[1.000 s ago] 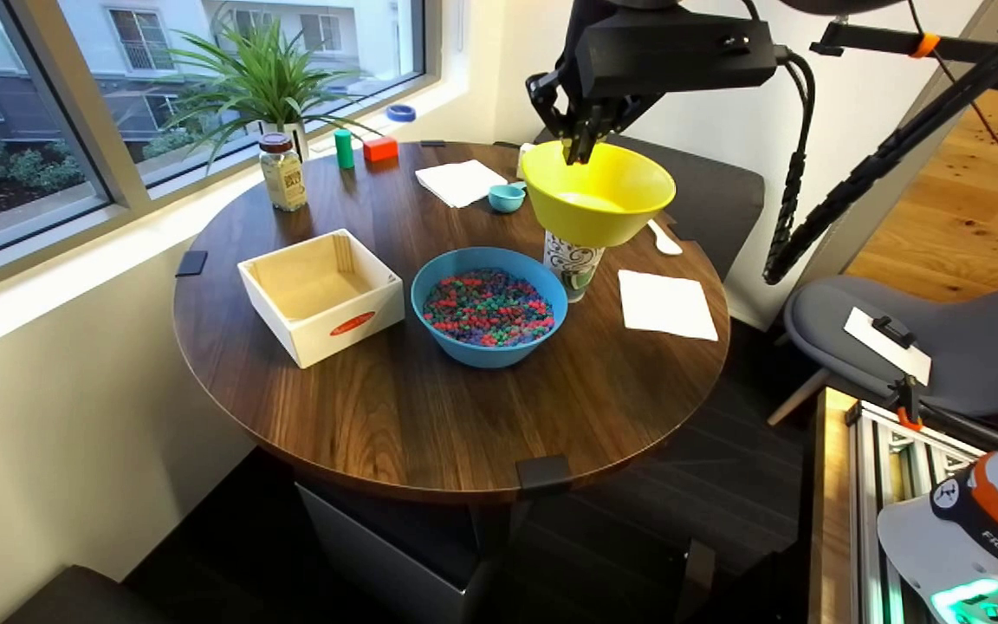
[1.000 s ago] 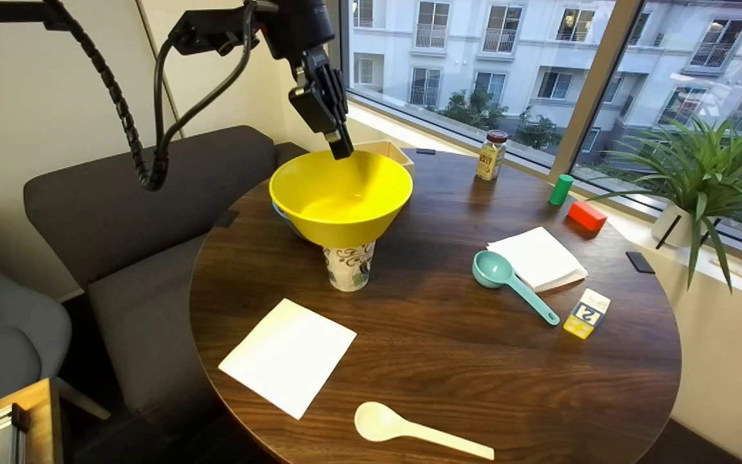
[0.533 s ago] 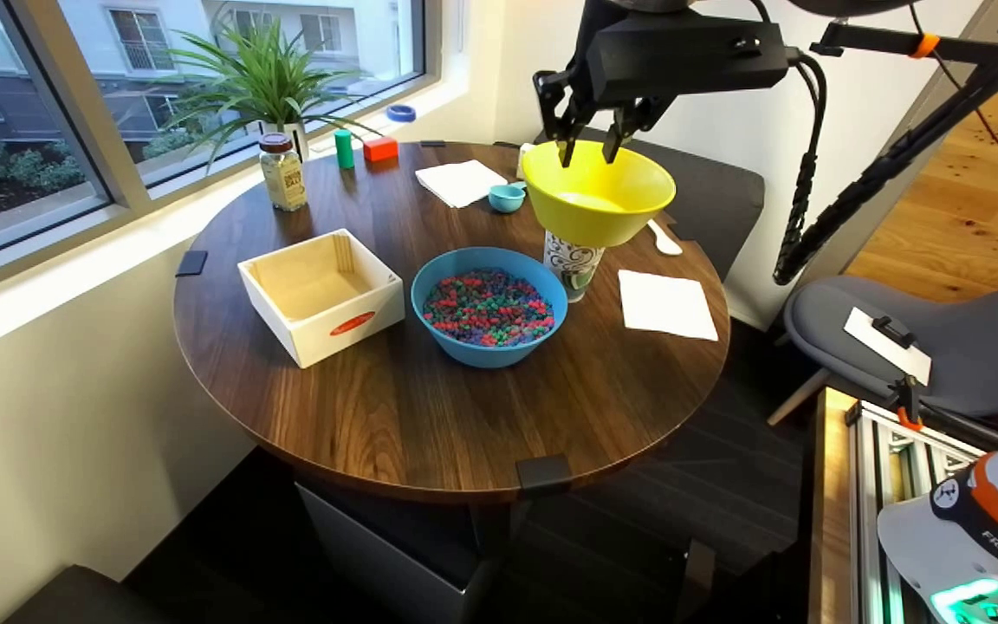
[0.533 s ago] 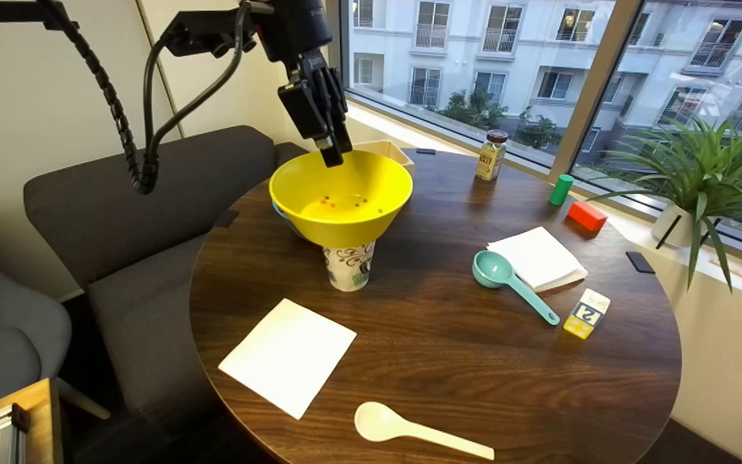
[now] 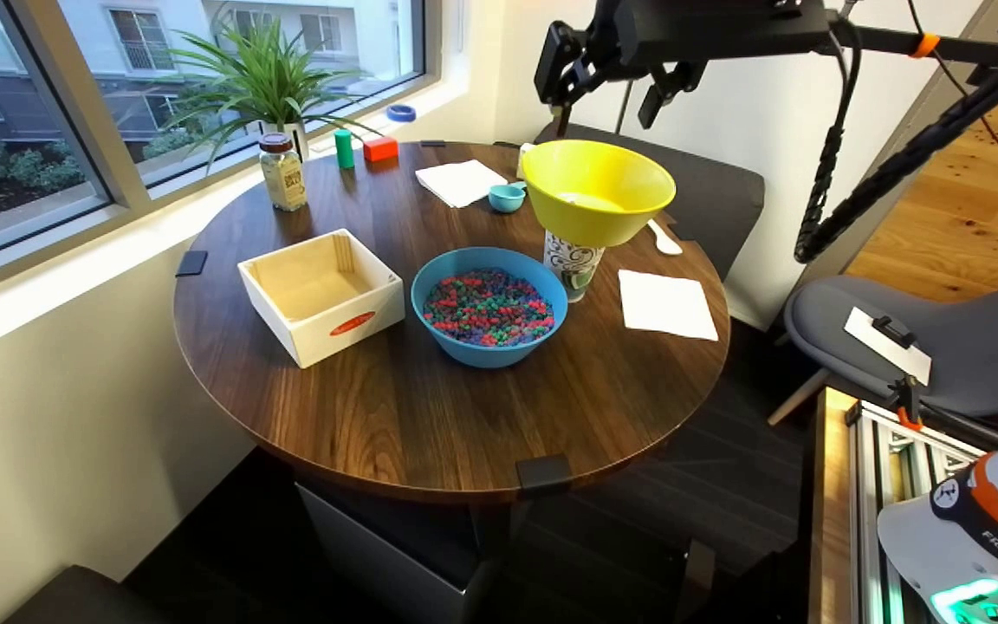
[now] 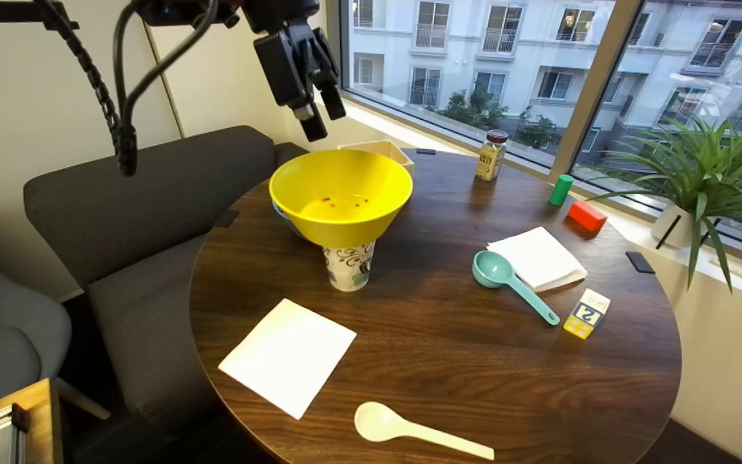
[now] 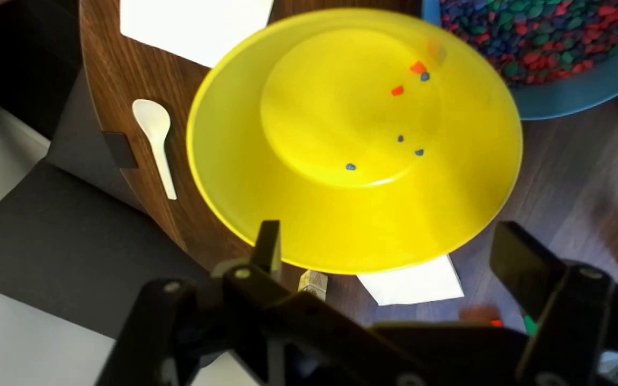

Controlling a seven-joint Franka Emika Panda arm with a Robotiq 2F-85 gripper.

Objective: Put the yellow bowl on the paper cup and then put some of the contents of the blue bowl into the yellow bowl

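Observation:
The yellow bowl (image 5: 586, 217) (image 6: 342, 225) sits on top of the paper cup (image 5: 570, 264) (image 6: 350, 267), which stands upright on the table. Several small red and dark pieces (image 7: 397, 91) lie on the yellow bowl's floor. Beside the cup is the blue bowl (image 5: 486, 354) (image 7: 572, 102), filled with multicoloured contents (image 5: 489, 308) (image 7: 545, 48). In an exterior view the yellow bowl covers most of the blue one. My gripper (image 5: 605, 121) (image 6: 326, 122) (image 7: 388, 228) hangs above the yellow bowl's rim, apart from it, jaws spread wide with nothing between them.
A pale wooden tray (image 5: 317, 295) adjoins the blue bowl. Around the table lie a teal scoop (image 6: 492, 269), a white napkin (image 6: 290, 357), folded napkins (image 6: 538, 258), a white spoon (image 6: 380, 422) and a letter block (image 6: 587, 314). A jar (image 5: 282, 173) stands near the window.
My gripper has gone from shut to open and risen away from the yellow bowl. A few coloured pieces now lie in that bowl, which looked empty a second ago.

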